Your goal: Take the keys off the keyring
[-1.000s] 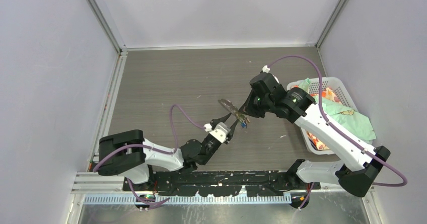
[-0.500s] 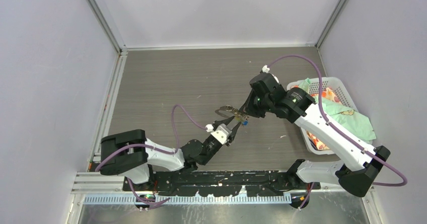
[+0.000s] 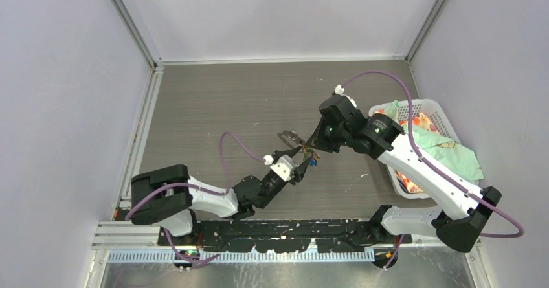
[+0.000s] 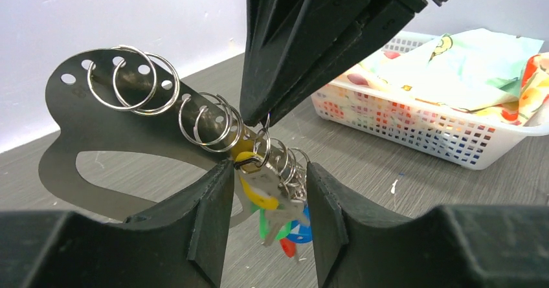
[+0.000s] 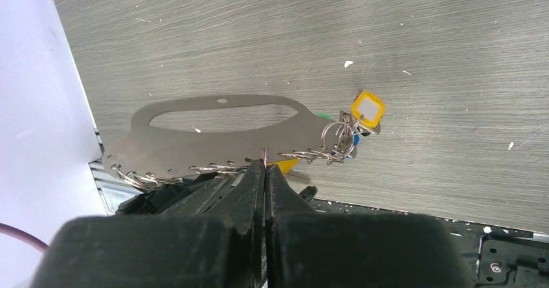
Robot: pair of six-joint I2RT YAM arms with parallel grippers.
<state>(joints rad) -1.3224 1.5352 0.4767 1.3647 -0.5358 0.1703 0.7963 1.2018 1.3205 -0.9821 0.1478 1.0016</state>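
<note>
The keyring is held clear of the table, above its middle and well apart from the basket at the right edge. The right gripper is clamped shut on a wire split ring at the keyring's hole-lined edge. The left gripper stands part open, its jaws straddling the keys. Whether the pads press on them cannot be determined.

Handling: the keyring is a thin, flat, rigid metal plate with a smooth matt face and a large oval cutout. It is likely light but slippery, so grip it at the edge, flat between the pads. The keys hang from wire split rings threaded through the edge holes. They are small, hard and loose, with glossy plastic heads in yellow, green, blue and red. Expect them to swing. Take one by its flat head. The sprung rings probably resist opening.
</note>
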